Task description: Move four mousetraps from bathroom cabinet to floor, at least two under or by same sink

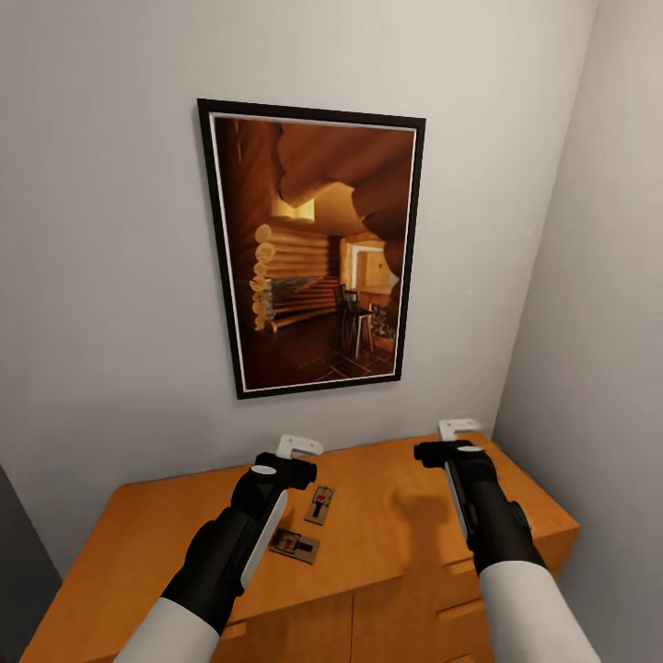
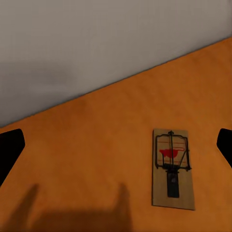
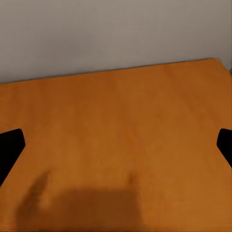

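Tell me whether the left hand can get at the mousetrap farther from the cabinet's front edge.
Probably yes. The left hand hovers open above the cabinet top, and that mousetrap lies flat close beside it with nothing between them. The nearer mousetrap sits apart.

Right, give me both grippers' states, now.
Left gripper: open, holding nothing, above the cabinet top near a mousetrap.
Right gripper: open, empty, over bare cabinet top.
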Tool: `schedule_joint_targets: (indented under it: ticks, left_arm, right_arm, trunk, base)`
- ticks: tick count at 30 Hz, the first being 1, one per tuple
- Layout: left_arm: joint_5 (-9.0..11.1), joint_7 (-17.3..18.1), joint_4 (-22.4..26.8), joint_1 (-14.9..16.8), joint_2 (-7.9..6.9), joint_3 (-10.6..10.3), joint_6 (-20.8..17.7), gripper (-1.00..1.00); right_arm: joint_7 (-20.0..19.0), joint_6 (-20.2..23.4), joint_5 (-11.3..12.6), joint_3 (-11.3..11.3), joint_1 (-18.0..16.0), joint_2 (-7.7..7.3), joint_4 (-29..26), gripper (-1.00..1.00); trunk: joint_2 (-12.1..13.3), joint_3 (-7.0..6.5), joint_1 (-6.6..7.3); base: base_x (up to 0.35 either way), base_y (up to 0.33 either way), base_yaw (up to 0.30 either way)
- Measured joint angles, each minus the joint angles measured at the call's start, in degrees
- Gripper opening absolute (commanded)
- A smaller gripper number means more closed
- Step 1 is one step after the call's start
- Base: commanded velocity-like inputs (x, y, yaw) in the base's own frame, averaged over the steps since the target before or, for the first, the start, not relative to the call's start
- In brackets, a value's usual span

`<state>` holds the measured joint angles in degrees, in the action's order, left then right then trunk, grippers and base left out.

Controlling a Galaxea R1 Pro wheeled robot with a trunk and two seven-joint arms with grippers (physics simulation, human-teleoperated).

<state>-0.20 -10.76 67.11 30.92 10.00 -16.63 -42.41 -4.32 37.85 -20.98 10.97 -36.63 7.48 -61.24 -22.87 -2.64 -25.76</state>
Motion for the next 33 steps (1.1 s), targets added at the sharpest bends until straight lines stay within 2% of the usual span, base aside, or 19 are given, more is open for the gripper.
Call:
schedule_joint_targets:
  ticks: [3,8,15,23,33]
  left_arm:
    - [0.0,0.0,0.0,0.0,0.00,0.0,0.0,1.00]
    - [0.0,0.1,-0.1,0.0,0.00,0.1,0.0,1.00]
    - [0.0,0.0,-1.8,0.0,0.00,0.0,-1.1,1.00]
    - [0.1,0.0,-2.2,0.0,0.00,-0.1,-3.6,1.00]
    - [0.3,0.0,-2.3,0.0,0.00,-0.1,-3.9,1.00]
  right_arm:
    - [-0.1,0.0,0.1,-1.4,0.0,0.01,0.8,1.00]
    - [-0.1,0.0,0.1,-2.0,0.0,0.01,1.1,1.00]
    - [-0.1,0.0,0.1,-2.1,0.0,0.02,1.2,1.00]
    - [-0.1,-0.1,0.1,-2.2,0.0,0.01,1.3,1.00]
    - [0.0,-0.1,0.1,-2.2,0.0,0.02,1.3,1.00]
  trunk:
    - [0.0,0.00,0.00]
    - [0.0,0.00,0.00]
    - [0.0,0.00,0.00]
    - [0.0,0.00,0.00]
    - [0.0,0.00,0.00]
  base:
    - [0.000,0.000,0.000]
    - [0.000,0.000,0.000]
    - [0.000,-0.022,0.000]
    - [0.000,-0.180,0.000]
    - [0.000,-0.042,0.000]
